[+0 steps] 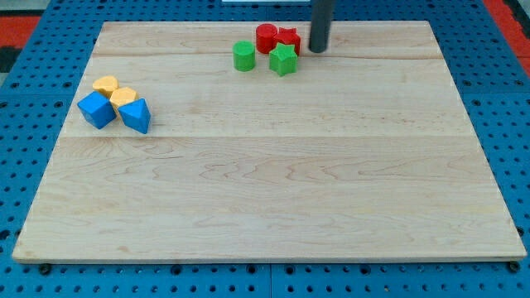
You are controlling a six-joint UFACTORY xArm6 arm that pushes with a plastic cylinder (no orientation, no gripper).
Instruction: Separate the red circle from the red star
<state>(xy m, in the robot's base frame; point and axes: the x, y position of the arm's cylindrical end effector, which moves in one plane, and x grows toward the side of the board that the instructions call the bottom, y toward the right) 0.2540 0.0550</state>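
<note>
Here, red circle (266,36) and red star (288,38) touching, just left of my tip (319,50).

Red circle (266,36), red star (288,37)

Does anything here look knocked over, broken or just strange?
Nothing stands out. The blocks sit flat in two tidy clusters: red circle, red star and two green ones at the top, yellow and blue ones at left. My tip is right of the star.

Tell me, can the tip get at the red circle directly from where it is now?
Probably not: my tip sits right of the red star, which lies between it and the red circle. It would have to go round.
</note>
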